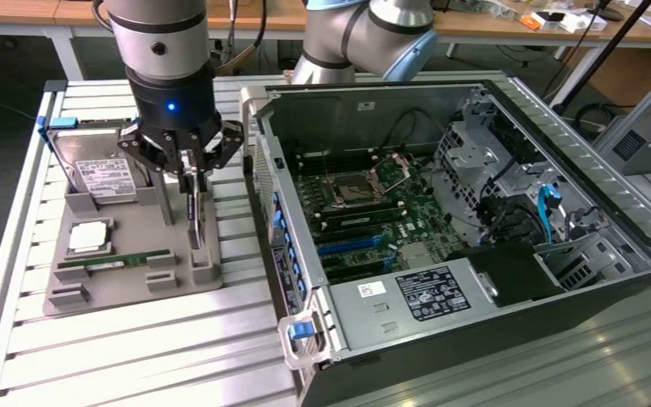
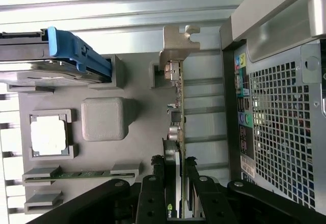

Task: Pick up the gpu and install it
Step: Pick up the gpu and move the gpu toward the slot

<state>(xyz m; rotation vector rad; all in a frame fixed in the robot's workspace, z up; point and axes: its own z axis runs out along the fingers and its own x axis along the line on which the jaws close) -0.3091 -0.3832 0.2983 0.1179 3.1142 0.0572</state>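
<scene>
The gpu [image 1: 196,222] is a thin dark card standing on edge at the side of the grey parts holder [image 1: 122,292] nearest the computer case. My gripper [image 1: 193,174] comes down on it from above, with a finger on each face of the card, shut on it. In the wrist view the gpu [image 2: 177,107] runs edge-on away from my gripper [image 2: 174,186], its silver end bracket [image 2: 175,43] at the far end. The black fingers [image 2: 152,196] press against both sides of the card. Whether the card is lifted off the holder [image 2: 137,81] I cannot tell.
On the holder also sit a hard drive [image 1: 102,174] with a blue frame [image 2: 76,56], a square processor chip [image 1: 88,239], and a green memory stick [image 1: 116,261]. The open computer case [image 1: 597,280] stands at the exterior view's right, motherboard [image 1: 359,212] exposed. Its perforated rear panel [image 2: 280,127] is close beside the card.
</scene>
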